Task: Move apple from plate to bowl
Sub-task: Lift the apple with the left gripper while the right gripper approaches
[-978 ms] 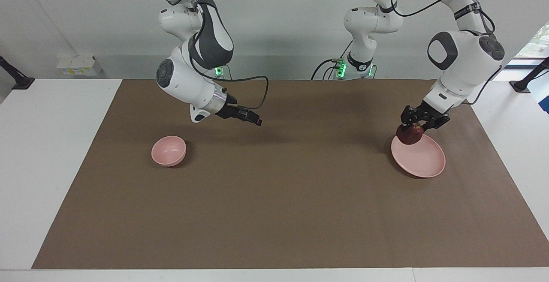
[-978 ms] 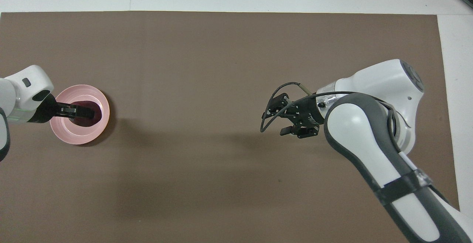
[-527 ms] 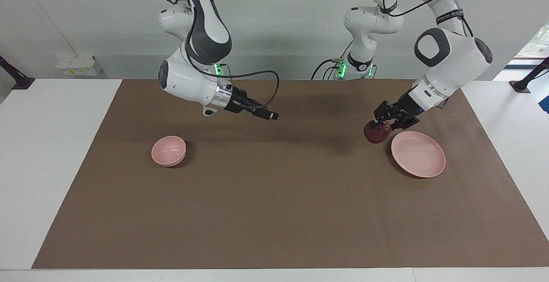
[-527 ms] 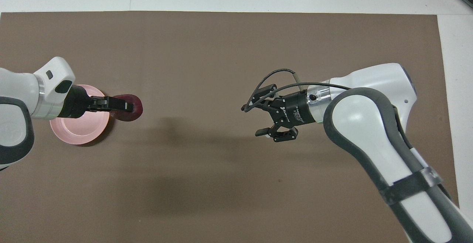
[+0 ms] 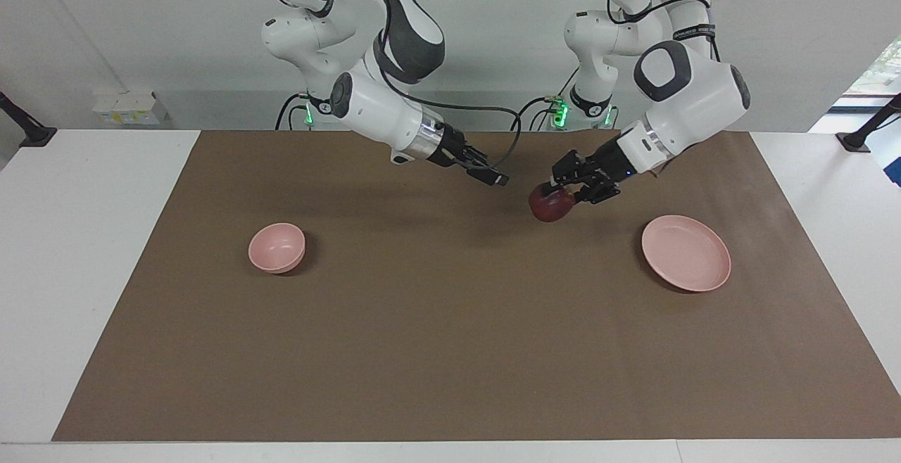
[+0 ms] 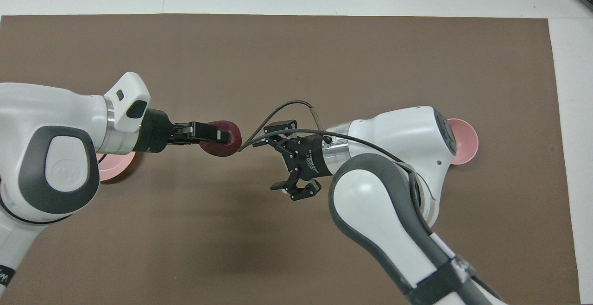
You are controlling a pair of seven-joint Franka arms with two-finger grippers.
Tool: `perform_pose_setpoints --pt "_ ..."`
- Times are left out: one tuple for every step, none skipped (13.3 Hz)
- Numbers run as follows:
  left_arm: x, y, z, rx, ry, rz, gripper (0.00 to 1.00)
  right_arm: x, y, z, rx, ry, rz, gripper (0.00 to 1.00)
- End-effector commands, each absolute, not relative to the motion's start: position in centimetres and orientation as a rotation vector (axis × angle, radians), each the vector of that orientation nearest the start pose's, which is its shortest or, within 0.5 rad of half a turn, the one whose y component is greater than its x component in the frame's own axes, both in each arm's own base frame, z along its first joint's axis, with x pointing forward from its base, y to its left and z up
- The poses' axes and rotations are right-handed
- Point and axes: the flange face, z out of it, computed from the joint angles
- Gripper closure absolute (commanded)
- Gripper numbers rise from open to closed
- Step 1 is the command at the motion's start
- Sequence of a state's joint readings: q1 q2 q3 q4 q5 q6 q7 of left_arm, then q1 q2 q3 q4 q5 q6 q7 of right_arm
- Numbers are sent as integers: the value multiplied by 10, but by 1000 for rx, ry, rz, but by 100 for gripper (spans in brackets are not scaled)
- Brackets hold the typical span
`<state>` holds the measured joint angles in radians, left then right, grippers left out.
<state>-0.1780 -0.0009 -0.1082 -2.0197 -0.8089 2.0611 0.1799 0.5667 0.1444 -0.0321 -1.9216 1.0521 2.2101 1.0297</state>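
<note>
One apple [image 5: 551, 204], dark red, clamped in the left gripper [image 5: 567, 188] and held in the air over the brown mat [image 5: 450, 336] mid-table. One pink plate [image 5: 686, 262], one pink bowl [image 5: 277, 247]. Right gripper [image 6: 282, 159] spread open beside the apple; its white lettering is illegible.

Dark red apple [image 5: 551, 205], pale pink plate [image 5: 686, 262] and bowl [image 5: 277, 248] (same shade), all over a plain brown mat [image 5: 450, 350].
</note>
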Motion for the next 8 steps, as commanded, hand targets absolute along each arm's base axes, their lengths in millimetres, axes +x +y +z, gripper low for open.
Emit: perform_pose_setpoints --pt "525 -209 477 2395 -73 1 100 521 332 442 -1887 1330 708 0" --pt "521 -216 476 2389 -77 -15 100 524 329 437 -1858 1365 730 0" --pt "518 -216 476 2389 -80 -22 100 529 321 438 -1832 1380 738 0" --pt "517 -216 475 2389 -79 -27 100 534 312 437 -1809 1396 750 0" --pt "516 -217 476 2381 -76 -29 100 534 311 437 -1798 1401 753 0" --pt "515 -219 476 2369 -69 -30 100 535 311 437 -1782 1422 753 0" --pt "515 -222 477 2352 -60 -26 100 536 313 437 -1771 1438 754 0" --pt "514 -226 478 2340 -58 -26 100 537 312 436 -1765 1446 752 0"
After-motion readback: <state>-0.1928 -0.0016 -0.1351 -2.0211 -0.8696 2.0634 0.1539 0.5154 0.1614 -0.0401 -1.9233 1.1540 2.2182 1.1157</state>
